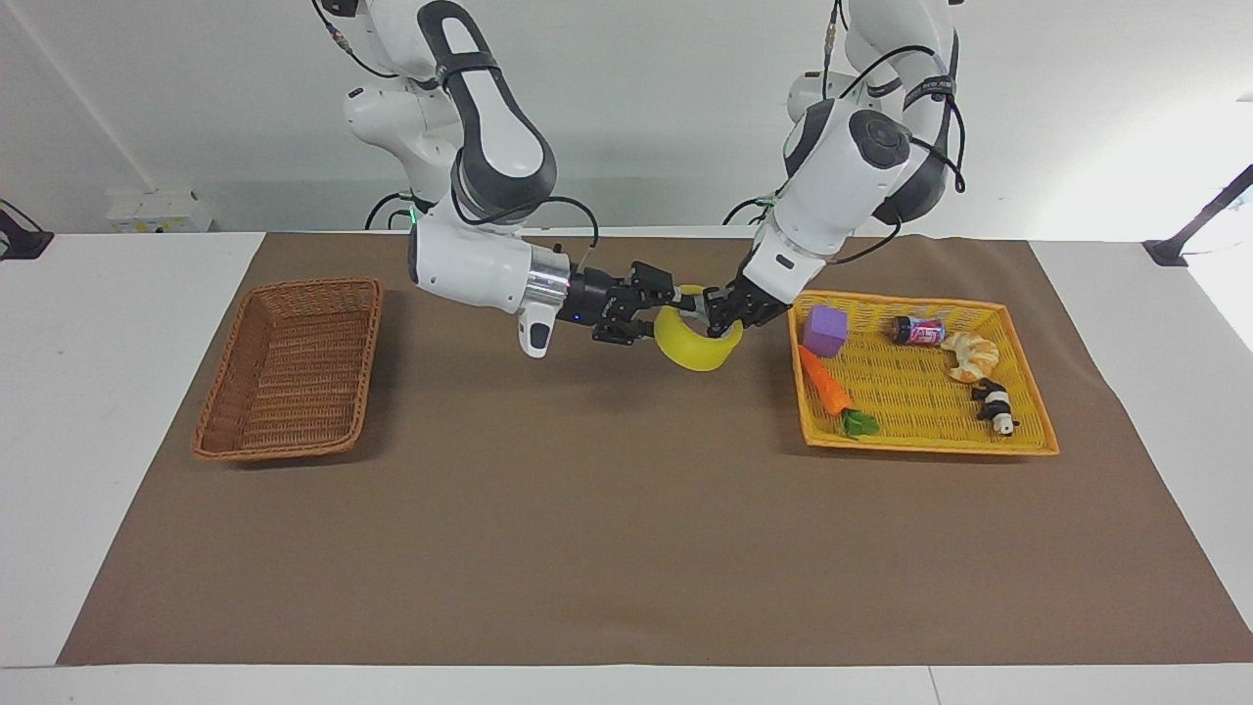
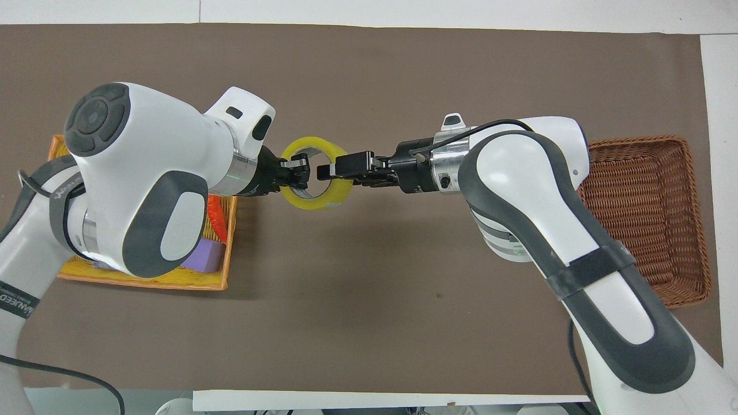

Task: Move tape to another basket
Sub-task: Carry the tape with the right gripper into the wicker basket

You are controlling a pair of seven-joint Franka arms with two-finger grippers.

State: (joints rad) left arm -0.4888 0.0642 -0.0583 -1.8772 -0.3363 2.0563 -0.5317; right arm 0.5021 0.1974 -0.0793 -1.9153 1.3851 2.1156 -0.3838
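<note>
1. Over the middle of the brown mat [image 1: 626, 529], up in the air, the tape [image 1: 697, 343] hangs between the two grippers, its open ring facing up toward the overhead camera.
2. Coming from the yellow tray's end, the left gripper [image 1: 718, 315] pinches the roll's wall on the side toward the tray, one finger inside the ring and one outside, so it is clamped on the tape.
3. Reaching across from the wicker basket's end, the right gripper [image 1: 664, 305] has its tips at the roll's other side; in the overhead view its fingers [image 2: 327, 170] lie over the rim of the tape [image 2: 314, 181] and into the ring. Whether they are pressed onto the wall or parted around it I cannot tell.
4. In the overhead view the left gripper [image 2: 300, 171] and the right gripper [image 2: 331, 170] point at each other across the ring.
5. At the right arm's end of the tabletop [image 1: 127, 392], the basket [image 1: 289, 367] sits on the mat with nothing visible inside it, well apart from the tape.
6. At the left arm's end, the yellow tray [image 1: 925, 446] holds a purple cube [image 1: 825, 329], a toy carrot [image 1: 830, 392], a small can [image 1: 917, 331], a croissant [image 1: 969, 354] and a small panda figure [image 1: 995, 403].
</note>
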